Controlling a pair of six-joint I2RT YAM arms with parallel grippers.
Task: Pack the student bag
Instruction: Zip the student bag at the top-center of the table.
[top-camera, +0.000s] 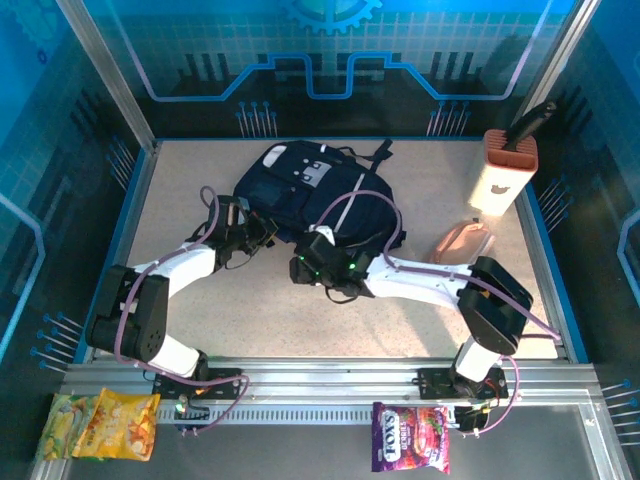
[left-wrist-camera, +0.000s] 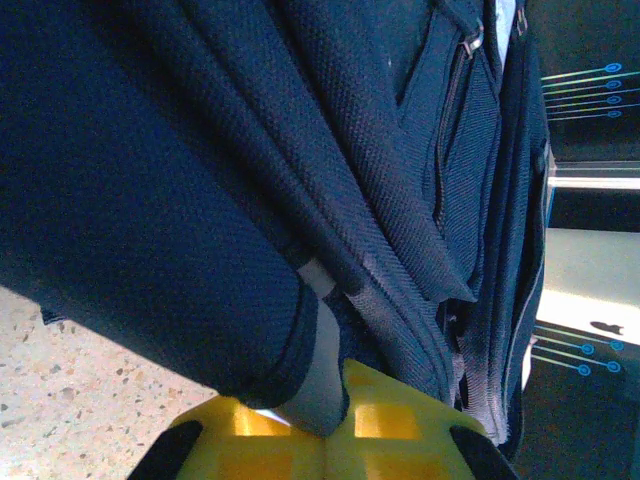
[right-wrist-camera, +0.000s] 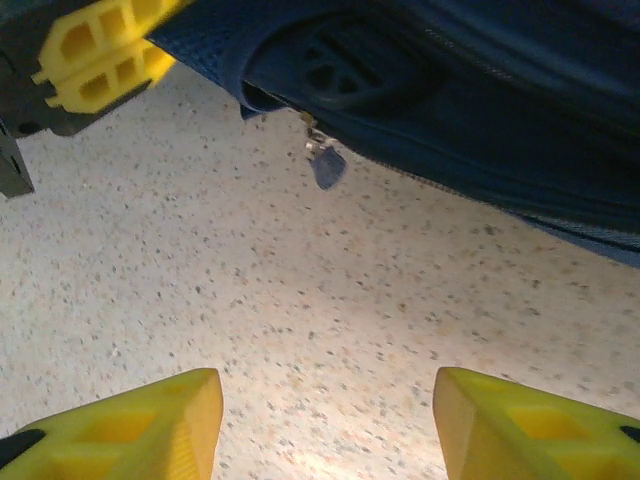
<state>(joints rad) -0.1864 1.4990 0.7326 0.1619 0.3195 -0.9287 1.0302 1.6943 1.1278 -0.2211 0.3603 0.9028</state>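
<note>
At centre left of the top view, our left hand (top-camera: 255, 228) is clenched on the student bag (top-camera: 310, 185), which lies at the upper middle of the worktop (top-camera: 300, 320). Up close it seems to pinch a grey strap tab (left-wrist-camera: 318, 370), though we can't be sure. A hard tug could slip that thin hold. Just right, our right hand (right-wrist-camera: 328, 410) hangs released, its 2 fingers apart, short of the zipper pull (right-wrist-camera: 325, 165). Closing there, we'd likely catch nothing.
</note>
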